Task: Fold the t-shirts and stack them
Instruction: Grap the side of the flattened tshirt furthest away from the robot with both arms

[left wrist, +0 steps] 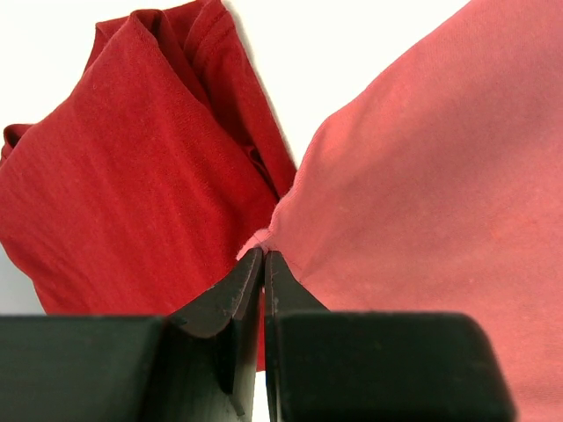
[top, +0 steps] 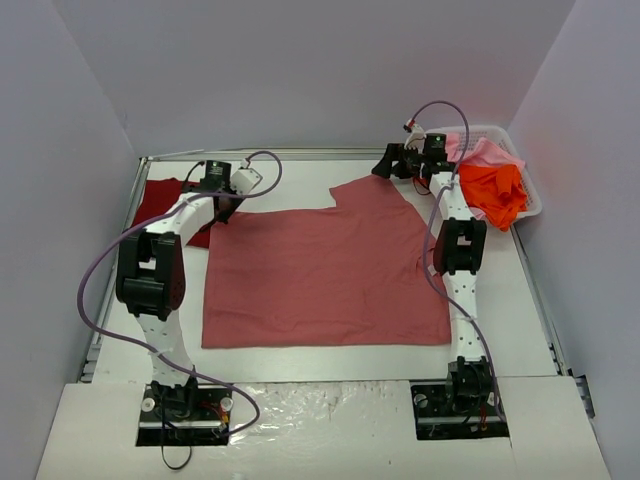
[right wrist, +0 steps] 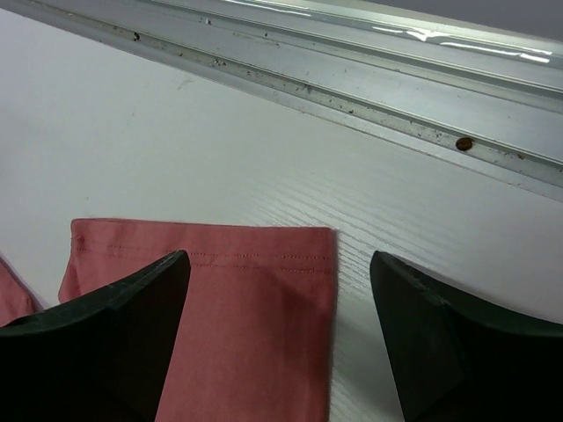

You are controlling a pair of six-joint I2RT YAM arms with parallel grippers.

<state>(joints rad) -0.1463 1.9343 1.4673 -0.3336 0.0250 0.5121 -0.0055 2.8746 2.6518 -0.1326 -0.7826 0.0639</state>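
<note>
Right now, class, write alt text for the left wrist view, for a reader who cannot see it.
The left gripper, black jaws closed, pinches the edge of a rose-red t-shirt that fills the right side. A dark crimson t-shirt lies folded on the left, with white table showing between them at the top.

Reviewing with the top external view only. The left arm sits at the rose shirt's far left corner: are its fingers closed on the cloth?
Observer: Yes. In the left wrist view the left gripper is shut, pinching the rose-red shirt at its edge.
Operator: And the right fingers?
Observer: The right gripper is open, its fingers spread over the sleeve at its hemmed end, one over cloth, the other over bare table.
</note>
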